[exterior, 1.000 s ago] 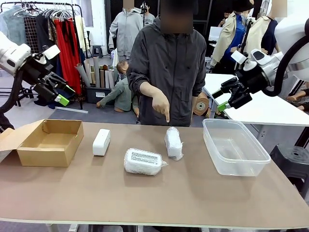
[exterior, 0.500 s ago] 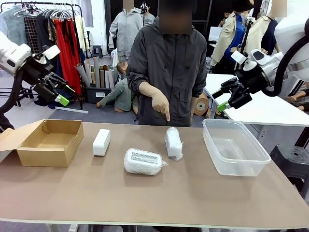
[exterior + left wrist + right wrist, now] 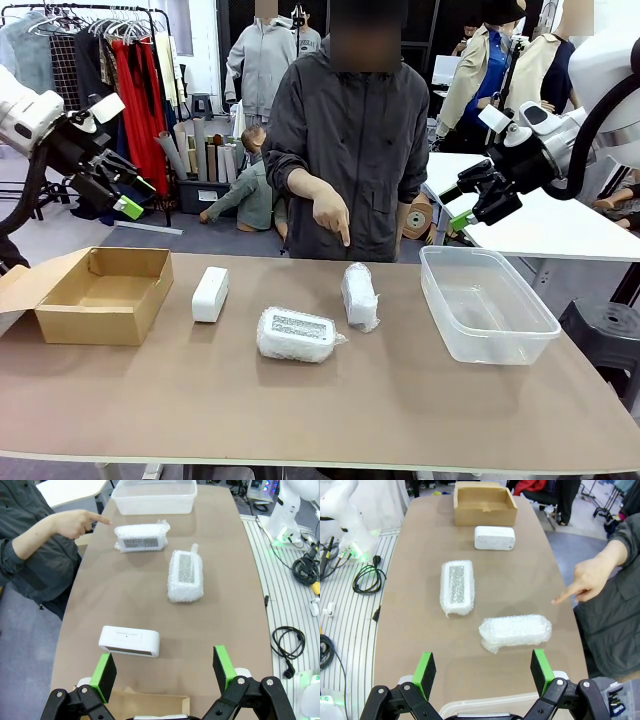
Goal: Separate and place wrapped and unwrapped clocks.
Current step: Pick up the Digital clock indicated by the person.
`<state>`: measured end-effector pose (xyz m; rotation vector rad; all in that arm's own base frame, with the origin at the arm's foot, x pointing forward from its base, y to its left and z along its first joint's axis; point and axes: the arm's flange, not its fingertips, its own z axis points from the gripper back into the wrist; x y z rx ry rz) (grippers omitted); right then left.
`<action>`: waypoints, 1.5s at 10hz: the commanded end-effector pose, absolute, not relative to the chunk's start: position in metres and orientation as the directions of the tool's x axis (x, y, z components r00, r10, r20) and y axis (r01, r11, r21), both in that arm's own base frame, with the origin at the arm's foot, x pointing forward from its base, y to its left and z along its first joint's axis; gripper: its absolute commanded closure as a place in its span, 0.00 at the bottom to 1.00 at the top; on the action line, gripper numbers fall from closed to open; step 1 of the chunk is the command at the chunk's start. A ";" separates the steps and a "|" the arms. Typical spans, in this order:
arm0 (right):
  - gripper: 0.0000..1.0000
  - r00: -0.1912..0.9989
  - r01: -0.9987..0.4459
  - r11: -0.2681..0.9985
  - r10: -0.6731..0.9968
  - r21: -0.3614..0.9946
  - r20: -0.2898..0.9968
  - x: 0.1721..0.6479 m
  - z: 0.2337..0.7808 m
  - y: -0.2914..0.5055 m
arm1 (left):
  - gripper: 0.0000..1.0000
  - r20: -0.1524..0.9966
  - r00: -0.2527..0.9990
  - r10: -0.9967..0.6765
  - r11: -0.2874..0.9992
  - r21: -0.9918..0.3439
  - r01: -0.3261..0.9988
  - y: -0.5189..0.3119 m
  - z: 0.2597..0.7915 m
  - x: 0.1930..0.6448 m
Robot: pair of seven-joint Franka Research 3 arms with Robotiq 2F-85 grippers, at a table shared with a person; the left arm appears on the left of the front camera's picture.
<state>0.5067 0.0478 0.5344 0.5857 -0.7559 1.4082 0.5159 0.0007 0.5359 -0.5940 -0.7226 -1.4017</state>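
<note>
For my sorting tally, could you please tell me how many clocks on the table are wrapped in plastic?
2. The flat wrapped clock lies near the table's middle; the upright wrapped clock stands just behind it, toward the clear tub. None appears hidden.

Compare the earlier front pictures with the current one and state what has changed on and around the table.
The person's pointing hand, aimed at the far wrapped clock, has lifted slightly. Nothing was taken hold of or let go. The near wrapped clock and the bare clock lie where they were. The left pincer and right pincer remain open and held high.
</note>
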 end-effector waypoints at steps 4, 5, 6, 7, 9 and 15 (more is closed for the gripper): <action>0.00 -0.003 -0.993 0.087 0.649 -0.078 0.761 0.506 0.535 0.049 | 0.00 0.718 0.058 -0.694 0.126 0.042 0.991 -0.003 0.533 0.519; 0.00 -0.003 -0.993 0.087 0.649 -0.078 0.761 0.506 0.535 0.049 | 0.00 0.704 0.070 -0.706 0.121 0.022 0.992 -0.012 0.537 0.520; 0.00 -0.003 -0.993 0.087 0.649 -0.078 0.761 0.506 0.535 0.049 | 0.00 0.683 0.102 -0.723 0.145 0.007 0.989 -0.031 0.541 0.517; 0.00 -0.003 -0.993 0.087 0.649 -0.078 0.761 0.506 0.535 0.049 | 0.00 0.671 0.110 -0.734 0.145 -0.003 0.989 -0.046 0.546 0.515; 0.00 -0.003 -0.993 0.087 0.649 -0.078 0.761 0.506 0.535 0.049 | 0.00 0.640 0.172 -0.749 0.199 -0.030 0.979 -0.098 0.551 0.512; 0.00 -0.003 -0.993 0.087 0.649 -0.078 0.761 0.506 0.535 0.049 | 0.00 0.544 0.390 -0.743 0.432 -0.054 0.900 -0.218 0.527 0.534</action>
